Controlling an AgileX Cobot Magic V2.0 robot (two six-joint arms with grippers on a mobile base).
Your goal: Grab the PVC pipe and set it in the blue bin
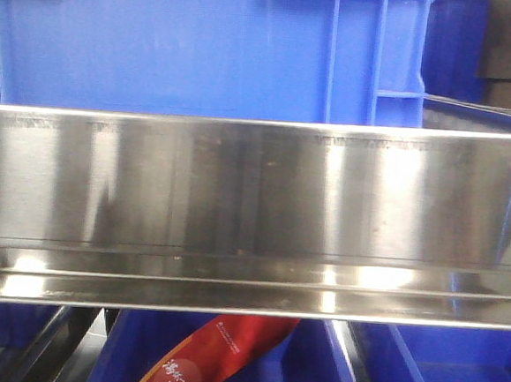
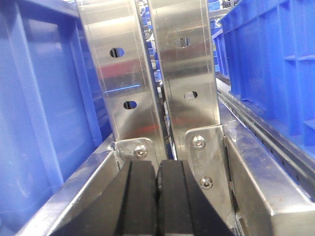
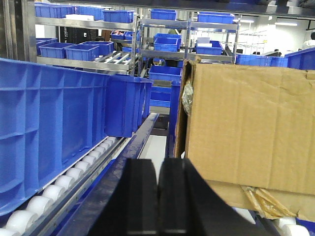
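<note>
- Steel rail [image 1: 253, 217] fills the front view, blue bins [image 1: 205, 45] behind and below; a red packet [image 1: 212, 351] sits bottom centre. No pipe visible.
- Left gripper [image 2: 157, 196]: pads together, empty, facing steel uprights [image 2: 123, 73].
- Right gripper [image 3: 157, 196]: pads together, empty, between a blue bin [image 3: 54, 142] and a carton [image 3: 246, 128].
- Pipe likely light, stiff, slick; grip mid-length.

You saw a roller track [image 3: 74, 177] of white rollers carrying a long blue bin [image 3: 49, 142], with a cardboard box [image 3: 246, 142] resting on rollers just beside it. In the front view, a stainless steel shelf rail [image 1: 253, 217] ran across, blue bins [image 1: 205, 45] standing behind it.
</note>
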